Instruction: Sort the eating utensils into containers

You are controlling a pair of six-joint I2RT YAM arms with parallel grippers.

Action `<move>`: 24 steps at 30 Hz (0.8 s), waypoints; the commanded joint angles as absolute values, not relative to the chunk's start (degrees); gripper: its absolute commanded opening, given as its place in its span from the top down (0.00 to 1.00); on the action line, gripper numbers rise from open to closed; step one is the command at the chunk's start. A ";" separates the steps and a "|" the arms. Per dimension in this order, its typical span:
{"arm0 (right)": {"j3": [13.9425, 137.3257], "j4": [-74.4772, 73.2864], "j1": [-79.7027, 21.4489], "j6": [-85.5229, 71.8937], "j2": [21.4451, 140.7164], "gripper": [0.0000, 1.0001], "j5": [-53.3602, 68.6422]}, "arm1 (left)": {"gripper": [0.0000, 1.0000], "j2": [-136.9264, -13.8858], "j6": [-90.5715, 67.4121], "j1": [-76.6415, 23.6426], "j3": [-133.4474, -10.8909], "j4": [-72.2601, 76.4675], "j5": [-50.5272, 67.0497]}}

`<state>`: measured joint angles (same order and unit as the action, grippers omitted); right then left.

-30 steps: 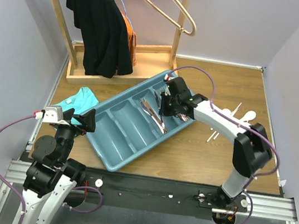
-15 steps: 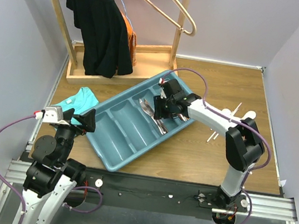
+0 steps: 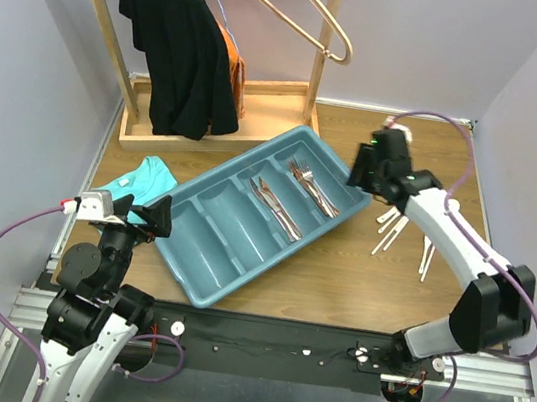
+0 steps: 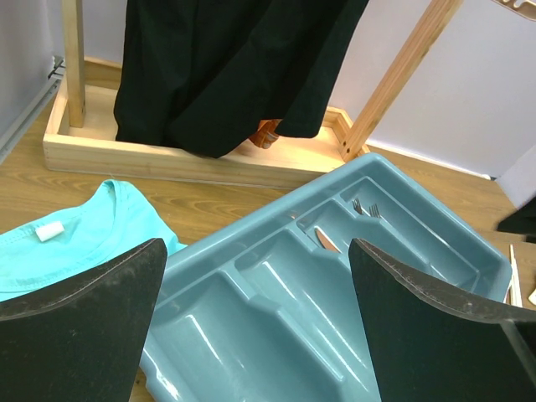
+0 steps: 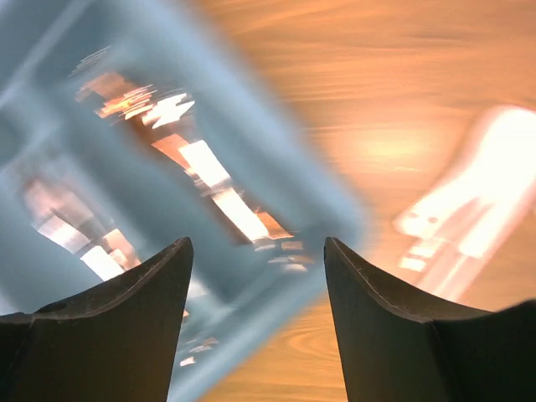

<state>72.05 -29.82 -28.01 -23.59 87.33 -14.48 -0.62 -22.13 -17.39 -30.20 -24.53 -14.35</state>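
Observation:
The teal tray [image 3: 196, 296] lies slantwise mid-table with four long containers. Coppery forks [image 3: 313, 187] rest in the compartment farthest right, silver knives [image 3: 276, 205] in the one beside it. White spoons and pale chopsticks [image 3: 392, 230] lie on the wood right of the tray. My right gripper [image 3: 357, 169] hovers open over the tray's right corner; its wrist view is blurred, with nothing between the fingers [image 5: 257, 243]. My left gripper [image 3: 141, 214] hangs open at the tray's left side. In its wrist view it [image 4: 258, 247] looks over the tray [image 4: 251, 289] and the forks [image 4: 365, 208].
A teal folded cloth [image 3: 136, 181] lies left of the tray. Behind it stands a wooden rack [image 3: 218, 133] with a black garment [image 3: 176, 41] and large metal hangers [image 3: 297, 8]. Walls close in on both sides.
My right gripper has opened and swung from inside the tray's right compartments up and rightwards to the tray's corner. Forks lie where it was. The left arm has not moved.

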 commanded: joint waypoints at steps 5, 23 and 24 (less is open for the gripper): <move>62.59 -32.35 -9.68 -28.57 79.90 0.28 -22.24 | 0.01 0.61 -21.62 -17.75 -30.23 -24.35 -13.97; 45.18 -25.67 11.51 -31.64 83.32 0.34 -8.96 | 0.01 0.88 -21.45 -17.67 -30.23 -24.26 -14.06; 44.74 -25.49 11.69 -31.73 83.49 0.35 -8.96 | 0.01 0.88 -21.45 -17.67 -30.15 -24.26 -14.06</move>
<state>46.48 -27.97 10.15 -30.00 82.21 -11.07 -0.62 -22.11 -17.39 -30.20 -24.53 -14.33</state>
